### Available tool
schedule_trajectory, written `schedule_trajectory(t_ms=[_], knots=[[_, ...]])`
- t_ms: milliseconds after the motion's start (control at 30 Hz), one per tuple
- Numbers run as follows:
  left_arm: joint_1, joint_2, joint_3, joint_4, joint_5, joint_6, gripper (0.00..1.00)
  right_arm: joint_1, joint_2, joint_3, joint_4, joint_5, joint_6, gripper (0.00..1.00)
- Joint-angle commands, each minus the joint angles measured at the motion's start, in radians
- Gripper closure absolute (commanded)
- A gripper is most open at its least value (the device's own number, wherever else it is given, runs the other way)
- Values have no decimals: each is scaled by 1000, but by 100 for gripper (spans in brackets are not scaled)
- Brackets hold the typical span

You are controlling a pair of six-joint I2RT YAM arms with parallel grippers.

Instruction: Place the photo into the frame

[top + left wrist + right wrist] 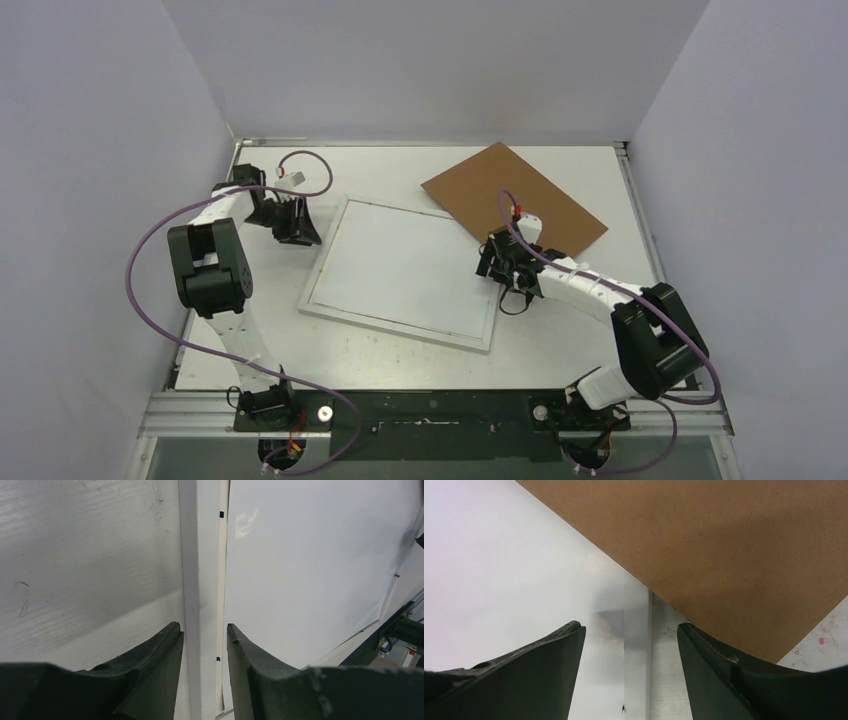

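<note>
The white frame (395, 328) lies flat in the middle of the table, and a plain white sheet (405, 265) fills it. The photo's printed picture shows in no view. My left gripper (298, 232) is at the frame's left rail near the far corner. In the left wrist view the jaws (204, 626) are part open, with that rail (200, 555) between them in the picture. My right gripper (497, 262) hangs open over the frame's right rail (638, 645); in the right wrist view it (630, 625) has wide gaps on both sides and nothing in it.
A brown cardboard backing board (515, 195) lies at the back right, and its near edge covers the frame's far right corner (734, 555). Purple cables (150, 240) loop around the left arm. White walls close in the table on three sides.
</note>
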Motion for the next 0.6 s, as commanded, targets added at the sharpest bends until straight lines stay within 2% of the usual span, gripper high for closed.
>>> schedule_trajectory(t_ms=[0, 333, 567], knots=[[3, -37, 44, -15, 26, 6, 64, -40, 16, 38, 105, 75, -34, 31], [6, -33, 33, -12, 25, 7, 64, -96, 75, 73, 199, -24, -99, 31], [8, -31, 32, -9, 25, 8, 64, -116, 118, 87, 223, -20, -108, 31]])
